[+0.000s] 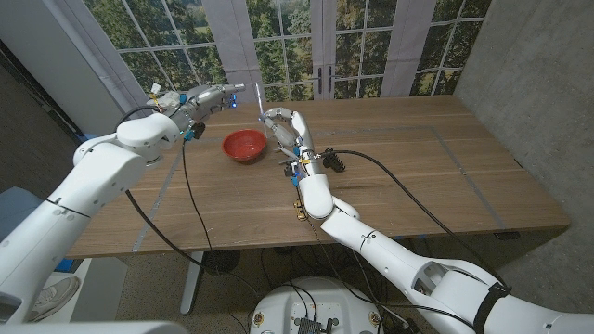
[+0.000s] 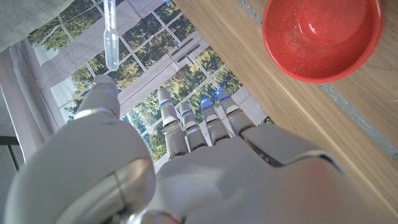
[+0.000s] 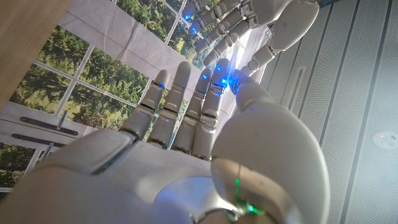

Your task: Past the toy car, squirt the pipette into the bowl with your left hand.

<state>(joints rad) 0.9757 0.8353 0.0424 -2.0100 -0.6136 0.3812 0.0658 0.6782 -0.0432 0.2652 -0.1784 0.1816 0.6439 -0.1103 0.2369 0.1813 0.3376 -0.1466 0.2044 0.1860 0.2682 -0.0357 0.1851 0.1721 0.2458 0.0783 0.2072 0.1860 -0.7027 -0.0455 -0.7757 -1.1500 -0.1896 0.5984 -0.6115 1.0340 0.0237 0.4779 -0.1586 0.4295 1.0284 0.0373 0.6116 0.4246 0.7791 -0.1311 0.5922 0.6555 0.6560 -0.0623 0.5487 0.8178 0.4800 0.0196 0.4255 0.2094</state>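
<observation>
A clear pipette [image 1: 258, 96] stands upright in the air above the far side of the table, its lower end pinched by my right hand [image 1: 286, 130]. My left hand [image 1: 209, 99] reaches toward it from the left with its fingers stretched out and nothing in them, a short gap away. The left wrist view has the pipette [image 2: 111, 37] just beyond the thumb of my left hand [image 2: 186, 168], with the red bowl [image 2: 321, 34] off to one side. The red bowl [image 1: 244, 146] sits on the table below and between both hands. In the right wrist view my right hand [image 3: 186, 155] points its fingers toward my left hand [image 3: 261, 18].
The wooden table [image 1: 399, 176] stretches wide to the right of the hands. A dark cable [image 1: 399, 181] trails across it from my right wrist. Tall windows and a curtain stand behind the table's far edge.
</observation>
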